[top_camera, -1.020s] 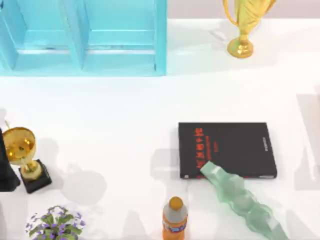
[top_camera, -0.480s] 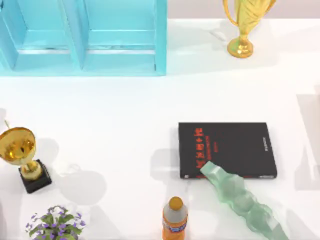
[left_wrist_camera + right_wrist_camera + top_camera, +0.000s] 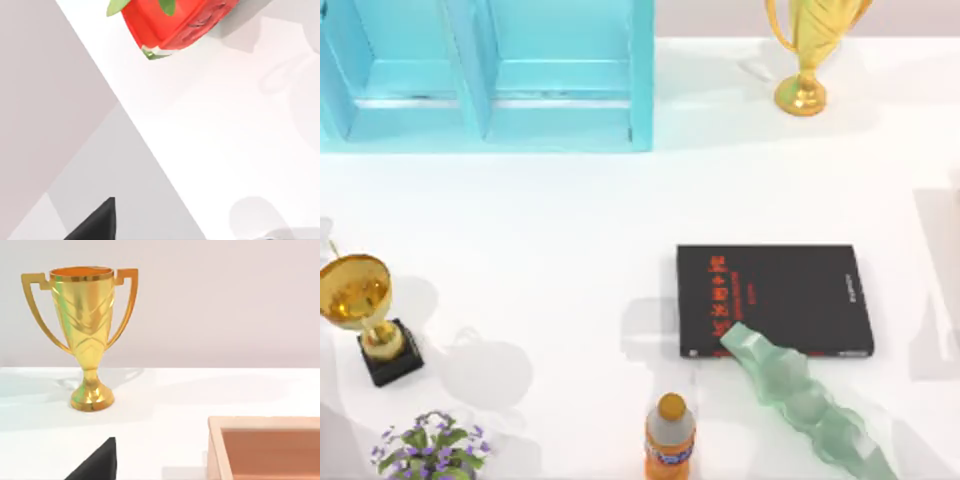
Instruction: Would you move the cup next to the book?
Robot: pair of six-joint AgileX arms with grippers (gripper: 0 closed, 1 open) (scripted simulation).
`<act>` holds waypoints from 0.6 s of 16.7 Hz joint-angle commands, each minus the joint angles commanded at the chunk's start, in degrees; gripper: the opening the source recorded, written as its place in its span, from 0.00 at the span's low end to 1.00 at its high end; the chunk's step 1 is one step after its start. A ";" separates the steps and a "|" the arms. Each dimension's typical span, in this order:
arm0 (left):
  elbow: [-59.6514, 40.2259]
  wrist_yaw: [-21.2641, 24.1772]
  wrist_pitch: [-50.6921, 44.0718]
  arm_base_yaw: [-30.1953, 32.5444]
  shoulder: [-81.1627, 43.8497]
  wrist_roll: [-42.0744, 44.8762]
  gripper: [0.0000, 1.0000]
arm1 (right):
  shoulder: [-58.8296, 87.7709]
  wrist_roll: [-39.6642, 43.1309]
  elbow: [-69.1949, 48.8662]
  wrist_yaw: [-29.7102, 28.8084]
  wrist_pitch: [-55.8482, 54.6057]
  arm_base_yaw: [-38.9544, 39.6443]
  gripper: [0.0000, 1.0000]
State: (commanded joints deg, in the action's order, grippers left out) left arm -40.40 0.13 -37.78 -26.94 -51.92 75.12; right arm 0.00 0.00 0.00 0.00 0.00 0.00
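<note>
White bench [image 3: 570, 210] is carrying the book [image 3: 775, 298], with a pale green ridged piece [image 3: 800, 400] overlapping its near edge. We are seeing the cup at the left edge. We cannot tell either tool's state; reaching blindly risks toppling the orange bottle [image 3: 669, 436].
</note>
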 joint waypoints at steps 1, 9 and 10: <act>-3.21 -0.02 -3.46 -2.31 -4.67 7.00 1.00 | 0.00 0.00 0.00 0.00 0.00 0.00 1.00; -26.77 -0.32 -25.48 -18.19 -34.95 50.34 1.00 | 0.00 0.00 0.00 0.00 0.00 0.00 1.00; -29.16 -0.32 -27.24 -19.65 -37.46 54.43 1.00 | 0.00 0.00 0.00 0.00 0.00 0.00 1.00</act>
State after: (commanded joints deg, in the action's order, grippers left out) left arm -69.56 -0.19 -65.02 -46.59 -89.38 129.56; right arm 0.00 0.00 0.00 0.00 0.00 0.00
